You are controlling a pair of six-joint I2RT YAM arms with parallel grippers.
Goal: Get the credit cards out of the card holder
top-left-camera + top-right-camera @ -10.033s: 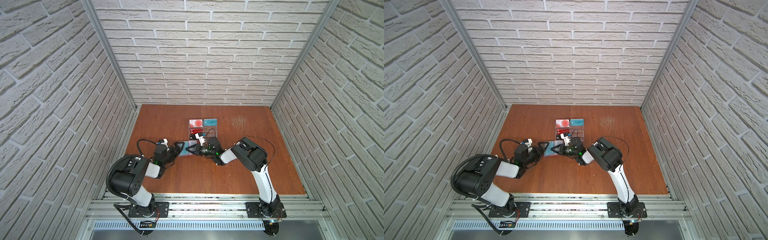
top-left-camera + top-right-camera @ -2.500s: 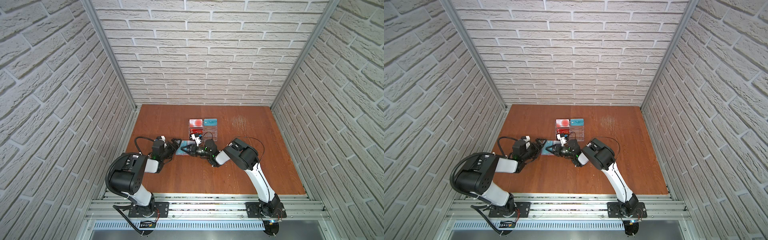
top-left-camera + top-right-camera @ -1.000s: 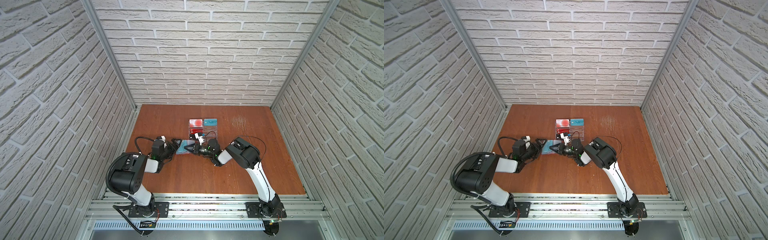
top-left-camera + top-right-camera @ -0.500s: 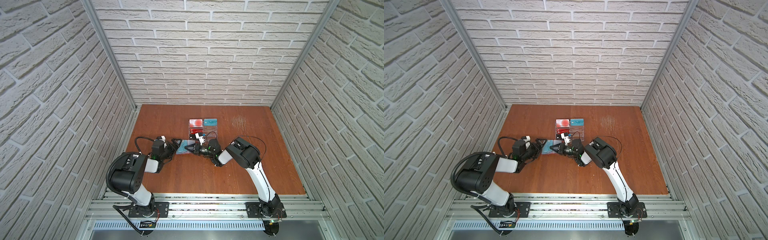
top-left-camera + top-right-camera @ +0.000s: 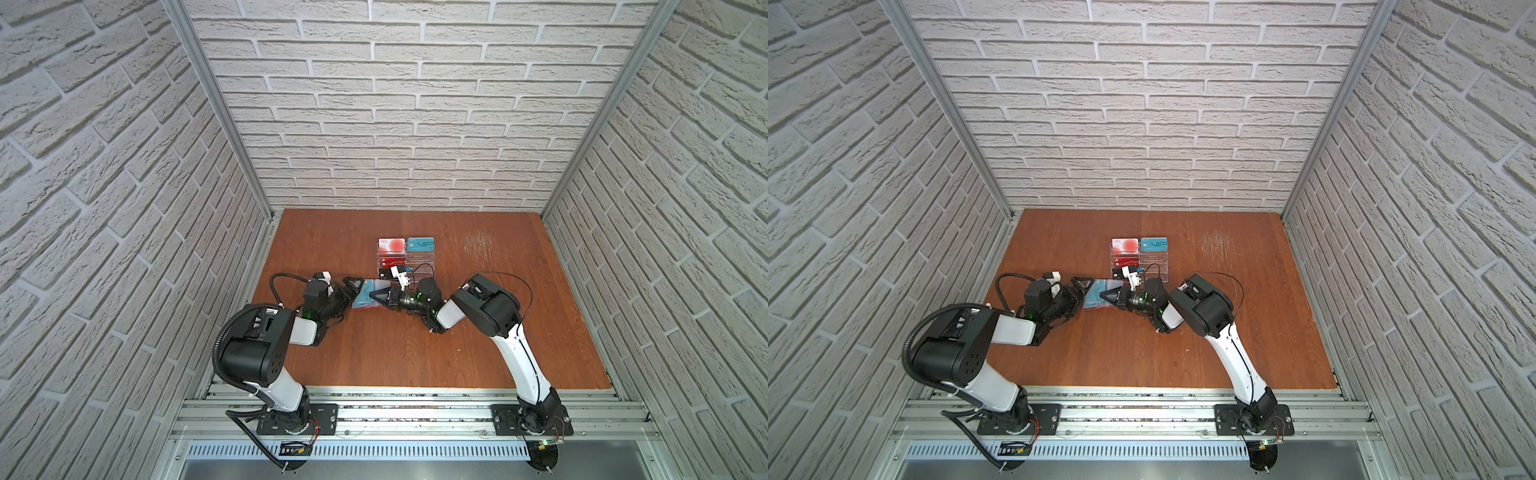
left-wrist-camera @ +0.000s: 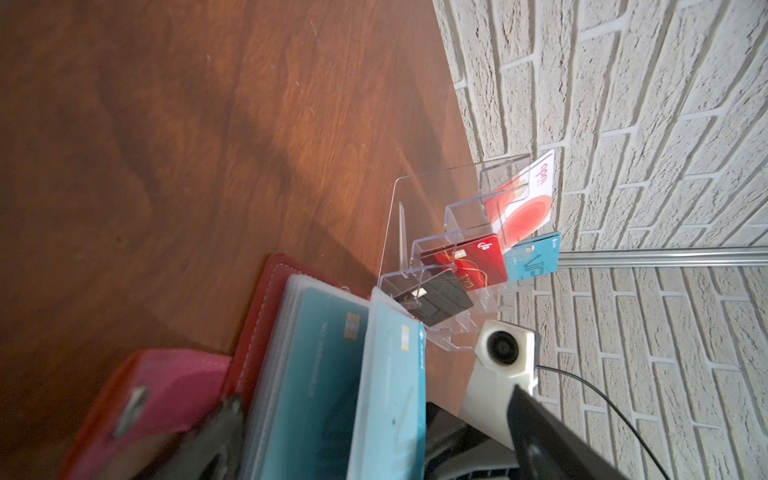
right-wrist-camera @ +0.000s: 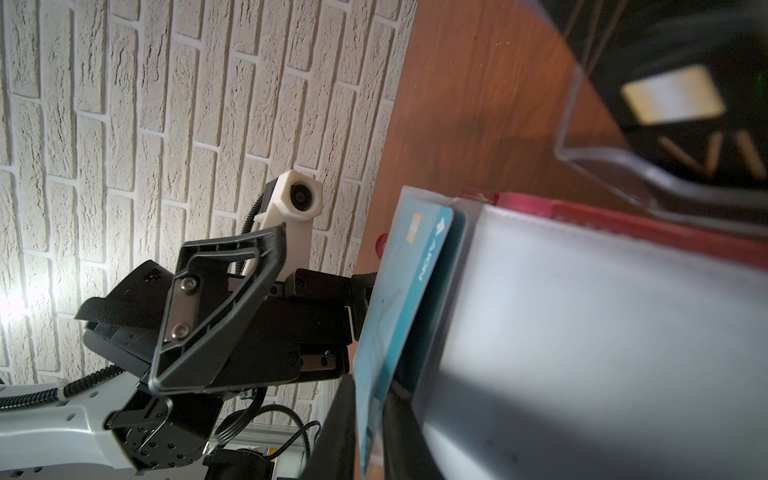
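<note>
The red card holder [image 5: 365,305] lies open on the table between both grippers, its clear sleeve pages fanned up. In the right wrist view my right gripper [image 7: 368,432] is shut on a teal credit card [image 7: 399,291] at the edge of a sleeve page. In both top views it [image 5: 376,297] reaches in from the right. My left gripper [image 5: 353,293] stands open on the holder's left side. In the left wrist view its fingers [image 6: 220,432] straddle the pages. A second teal card [image 6: 316,374] sits in a sleeve there. The holder's red snap tab [image 6: 141,399] lies near one finger.
A clear acrylic tiered stand [image 5: 424,259] stands just behind the holder, holding a red-and-white card [image 5: 391,246], a teal VIP card [image 5: 420,244], a red one and a black one. Brick walls enclose the wooden table [image 5: 415,353] on three sides.
Over the last second nothing has visibly moved. Since ten seconds ago the holder and both grippers have shifted slightly to the left.
</note>
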